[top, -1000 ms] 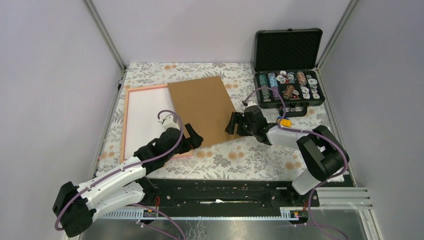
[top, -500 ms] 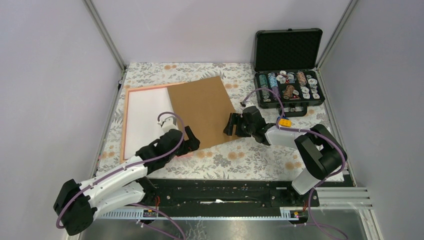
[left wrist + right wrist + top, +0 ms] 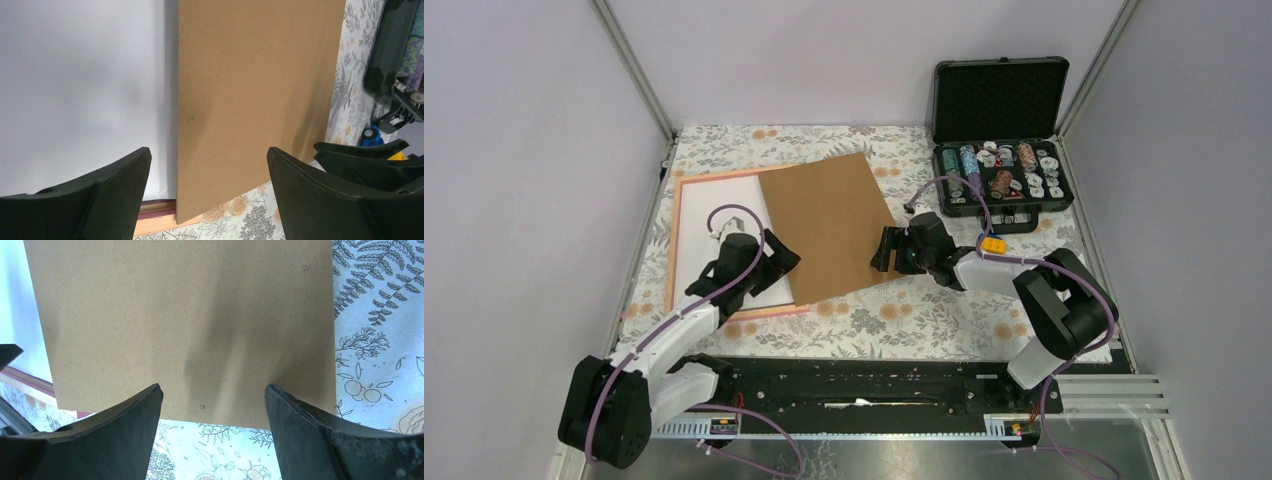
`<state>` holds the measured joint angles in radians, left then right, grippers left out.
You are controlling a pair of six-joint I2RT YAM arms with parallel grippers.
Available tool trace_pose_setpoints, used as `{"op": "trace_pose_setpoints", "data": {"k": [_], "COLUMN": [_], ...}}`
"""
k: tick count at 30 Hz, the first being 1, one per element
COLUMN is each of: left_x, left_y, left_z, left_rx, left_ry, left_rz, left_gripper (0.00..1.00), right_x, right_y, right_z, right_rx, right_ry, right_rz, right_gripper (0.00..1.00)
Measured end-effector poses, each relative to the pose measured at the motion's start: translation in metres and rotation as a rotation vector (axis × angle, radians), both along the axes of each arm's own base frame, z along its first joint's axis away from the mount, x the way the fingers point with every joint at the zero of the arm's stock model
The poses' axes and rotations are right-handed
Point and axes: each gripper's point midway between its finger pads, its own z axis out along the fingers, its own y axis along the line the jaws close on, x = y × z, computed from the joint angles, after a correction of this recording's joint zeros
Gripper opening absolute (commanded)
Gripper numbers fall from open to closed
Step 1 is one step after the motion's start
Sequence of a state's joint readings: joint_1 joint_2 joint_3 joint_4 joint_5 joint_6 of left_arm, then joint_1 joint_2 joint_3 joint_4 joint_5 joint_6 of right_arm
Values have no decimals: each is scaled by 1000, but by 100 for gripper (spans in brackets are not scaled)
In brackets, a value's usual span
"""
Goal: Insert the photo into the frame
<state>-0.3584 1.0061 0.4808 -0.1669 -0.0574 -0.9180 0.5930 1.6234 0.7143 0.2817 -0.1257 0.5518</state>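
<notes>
Floral tablecloth [image 3: 904, 320] is bearing the salmon-pink rectangular frame [image 3: 670, 250], the white-backed paper photo [image 3: 719, 215] lying face-down inside; a brown fibreboard panel [image 3: 829, 215] is overlapping both, likely awaiting fitting. Left gripper [image 3: 209, 152] and right gripper [image 3: 213, 387] are hovering wide-spread, empty.

Robot test cell in a lab. Table [image 3: 904, 320] under a flowered cloth, boxed in on three sides by plain grey panels [image 3: 524, 180] on bare metal posts [image 3: 634, 70]. Along the table's near edge, a black mounting rail [image 3: 864, 385] carrying two robot arms [image 3: 674, 340] with loose purple cables [image 3: 952, 179]. At the table's far right corner, an open black case [image 3: 999, 100] of small props.
</notes>
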Motion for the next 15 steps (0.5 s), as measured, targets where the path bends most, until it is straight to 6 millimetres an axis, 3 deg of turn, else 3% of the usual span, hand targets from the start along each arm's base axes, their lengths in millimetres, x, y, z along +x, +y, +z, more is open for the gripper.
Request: {"op": "trace_pose_setpoints", "data": {"k": [5, 9, 15], "left_x": [2, 8, 8], "left_y": [-5, -5, -9], "left_z": [-13, -24, -37], "left_rx": [-78, -120, -189], "left_ry": [-18, -5, -9], "left_rz": [-10, 3, 1], "left_gripper": [74, 73, 61], "right_x": [0, -1, 3], "right_y": [0, 0, 8], "right_z": [0, -1, -1], "right_rx": [-4, -8, 20], "right_ry": [-4, -5, -22], "right_rz": [9, 18, 41], "right_gripper": [83, 83, 83]}}
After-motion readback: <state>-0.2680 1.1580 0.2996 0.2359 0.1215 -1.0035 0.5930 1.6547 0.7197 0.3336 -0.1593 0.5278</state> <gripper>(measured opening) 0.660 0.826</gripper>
